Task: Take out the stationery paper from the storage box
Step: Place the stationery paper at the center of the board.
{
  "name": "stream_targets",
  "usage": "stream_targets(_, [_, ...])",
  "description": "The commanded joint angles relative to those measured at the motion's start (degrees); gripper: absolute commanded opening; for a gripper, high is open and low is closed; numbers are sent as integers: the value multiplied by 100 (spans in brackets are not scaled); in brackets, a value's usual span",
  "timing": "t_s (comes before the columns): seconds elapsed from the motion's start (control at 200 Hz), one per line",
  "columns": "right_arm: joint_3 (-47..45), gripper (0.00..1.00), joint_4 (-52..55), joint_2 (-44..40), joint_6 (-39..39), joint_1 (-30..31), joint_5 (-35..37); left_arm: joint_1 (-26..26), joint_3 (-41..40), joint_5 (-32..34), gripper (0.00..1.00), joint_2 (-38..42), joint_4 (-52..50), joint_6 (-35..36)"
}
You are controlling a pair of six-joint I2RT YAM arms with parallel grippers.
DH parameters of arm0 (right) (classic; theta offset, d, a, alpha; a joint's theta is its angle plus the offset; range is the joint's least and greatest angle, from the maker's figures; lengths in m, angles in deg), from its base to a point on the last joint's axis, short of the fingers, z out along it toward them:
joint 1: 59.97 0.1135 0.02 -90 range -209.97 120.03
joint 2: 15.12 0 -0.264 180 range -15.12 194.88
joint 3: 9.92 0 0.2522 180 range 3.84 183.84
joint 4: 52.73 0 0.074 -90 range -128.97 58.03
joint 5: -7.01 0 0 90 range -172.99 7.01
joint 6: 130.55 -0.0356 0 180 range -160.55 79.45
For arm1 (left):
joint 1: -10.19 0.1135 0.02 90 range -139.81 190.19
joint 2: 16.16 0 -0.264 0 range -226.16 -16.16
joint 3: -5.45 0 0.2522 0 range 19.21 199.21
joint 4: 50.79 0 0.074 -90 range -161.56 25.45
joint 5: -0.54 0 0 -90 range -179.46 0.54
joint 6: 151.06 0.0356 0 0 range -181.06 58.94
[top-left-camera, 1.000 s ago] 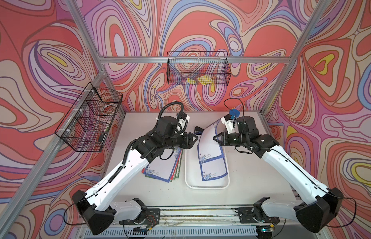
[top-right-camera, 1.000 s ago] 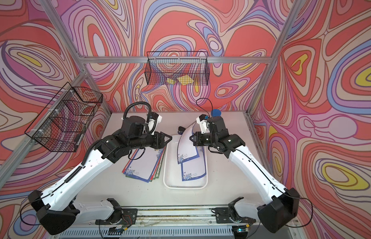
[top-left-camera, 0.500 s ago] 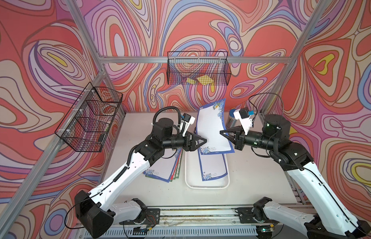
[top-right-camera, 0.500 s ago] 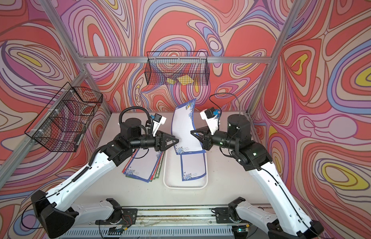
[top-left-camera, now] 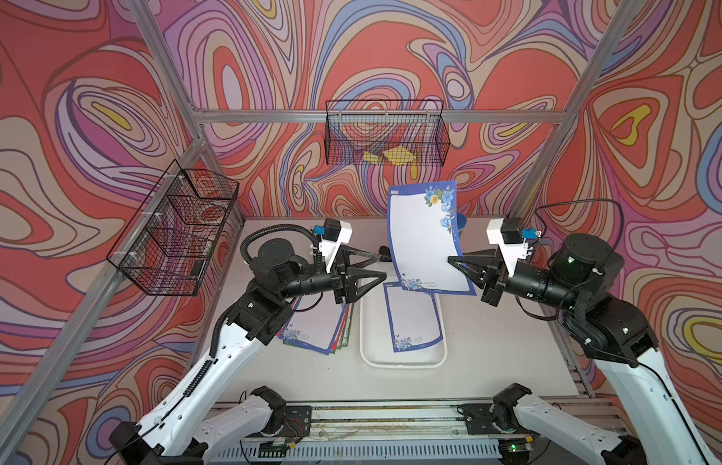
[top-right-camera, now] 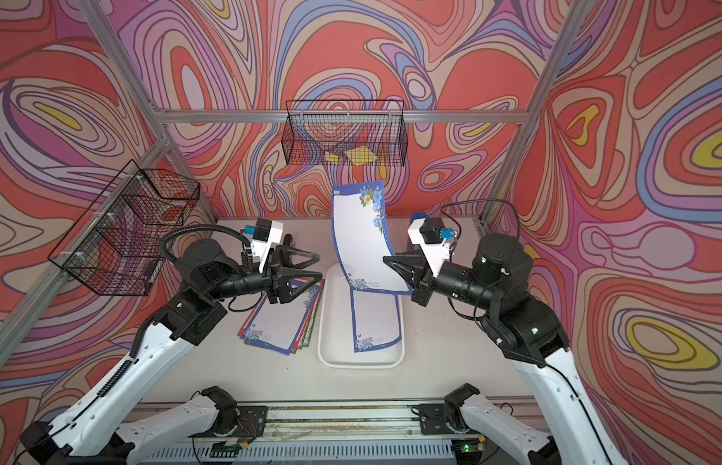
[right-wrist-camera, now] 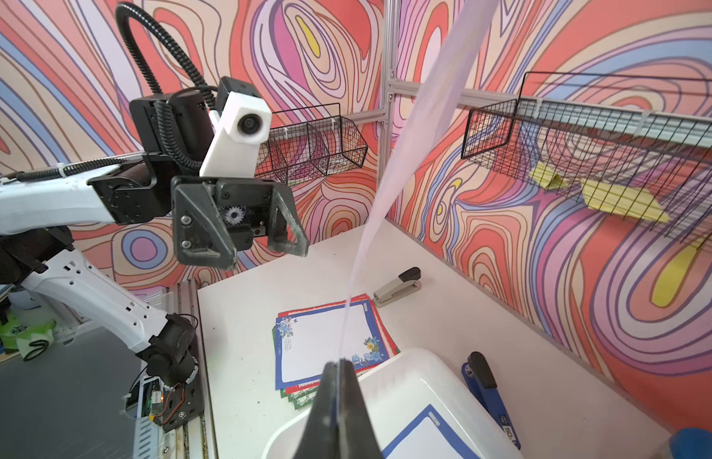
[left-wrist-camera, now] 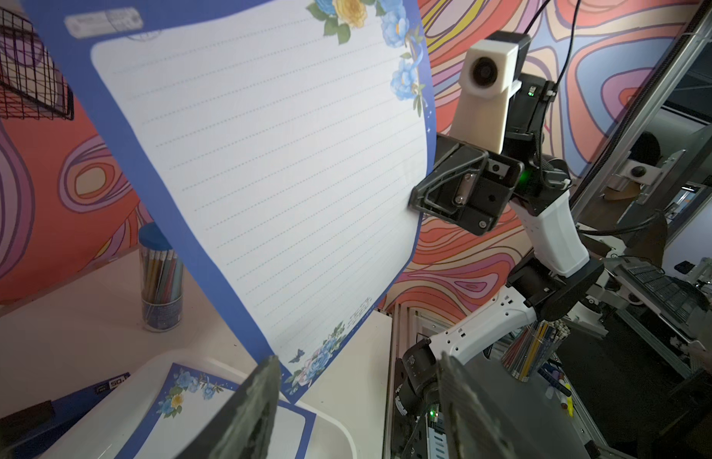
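Right gripper (top-left-camera: 452, 261): your fingers are closed on the right edge of a blue-bordered floral letter sheet (top-left-camera: 426, 237). The right wrist view shows the paper pinched between them.
Held sheet: it is raised clear of the table, nearly upright and bowed. It hangs above the far end of the shallow white plastic storage tray (top-left-camera: 403, 364), as both top views show.
Left gripper (top-left-camera: 381, 266): your fingers are spread wide and hold nothing. The tips sit just beside the held sheet's lower left edge, and you cannot tell whether one touches it.
Tray contents: a second blue-bordered sheet (top-left-camera: 411, 318) lies flat inside.
Outside the tray: a fanned stack of blue, red and green bordered sheets (top-left-camera: 315, 326) lies flat on the white table (top-left-camera: 492, 342). It is just left of the tray, below your left gripper.
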Motion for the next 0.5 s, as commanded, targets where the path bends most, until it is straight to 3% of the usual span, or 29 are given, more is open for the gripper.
stream_targets(0.0, [2, 0, -103, -185, 220, -11, -250, 165, -139, -540, 67, -163, 1037, -454])
stream_targets(0.371, [-298, 0, -1071, -446, -413, -9, -970, 472, -282, -1177, 66, -727, 3109, -1918])
stream_targets(0.491, [-385, 0, -1242, -468, -591, -6, -945, 466, -288, -1578, 63, -931, 4318, -2791])
